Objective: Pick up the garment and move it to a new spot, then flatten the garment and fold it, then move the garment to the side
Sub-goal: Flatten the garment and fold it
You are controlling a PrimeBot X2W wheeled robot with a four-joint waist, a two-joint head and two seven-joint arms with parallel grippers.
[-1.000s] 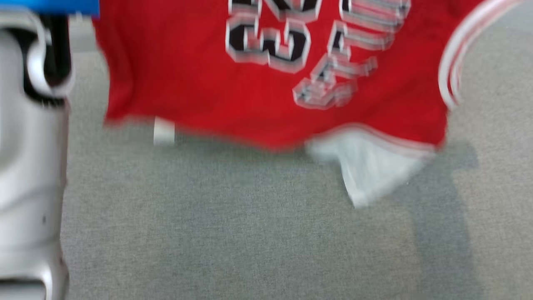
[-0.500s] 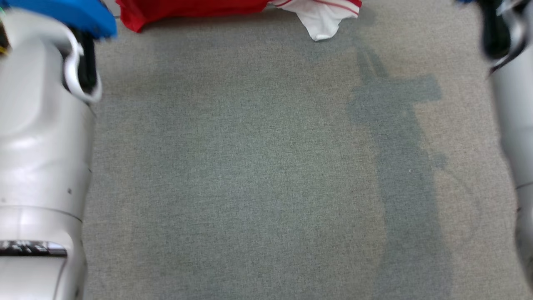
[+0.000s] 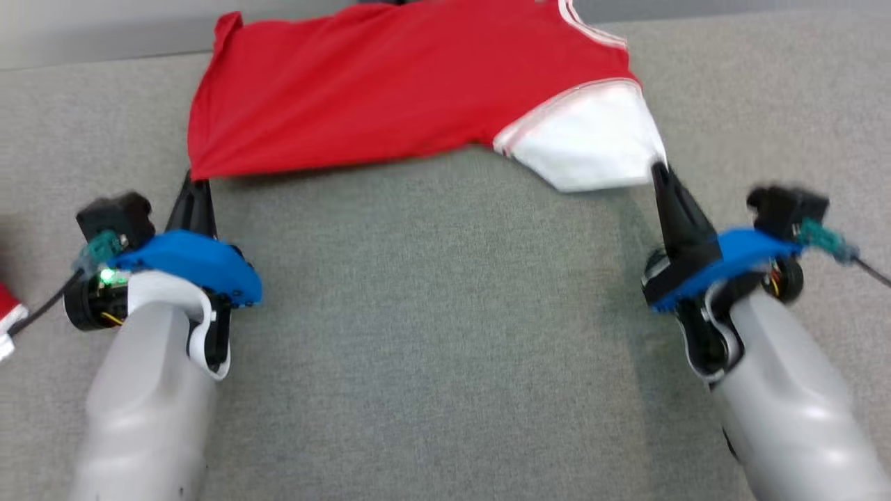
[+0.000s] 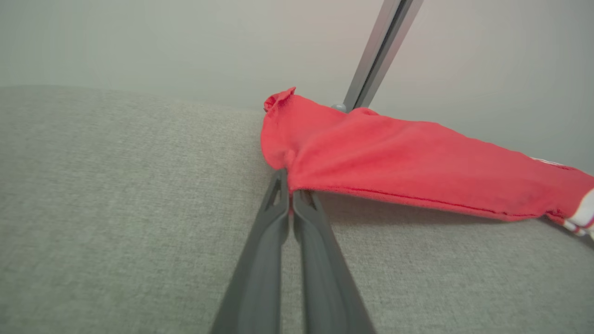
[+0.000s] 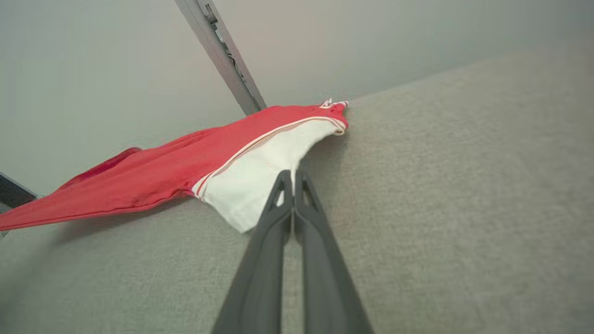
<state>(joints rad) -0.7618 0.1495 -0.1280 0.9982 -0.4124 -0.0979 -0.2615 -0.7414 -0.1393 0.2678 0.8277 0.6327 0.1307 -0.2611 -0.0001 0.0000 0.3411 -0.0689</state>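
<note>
The garment (image 3: pixel 390 90) is a red jersey with a white panel (image 3: pixel 592 142) and striped trim, stretched across the far part of the grey surface. My left gripper (image 3: pixel 198 179) is shut on its near left corner. In the left wrist view the gripper (image 4: pixel 290 181) pinches red fabric (image 4: pixel 394 157), whose near edge hangs slightly above the surface. My right gripper (image 3: pixel 658 172) is shut on the edge of the white panel. The right wrist view shows the gripper (image 5: pixel 293 178) closed at that white cloth (image 5: pixel 250 176).
The grey cloth-covered surface (image 3: pixel 431 313) stretches between my two forearms. Its far edge runs just behind the garment. A metal bar (image 4: pixel 380 51) rises beyond that edge. A bit of red and white cloth (image 3: pixel 5 313) lies at the far left.
The head view has swung a lot. The garment showed blurred lettering close up, then sat at the top edge; now it stretches plain red between both grippers.
</note>
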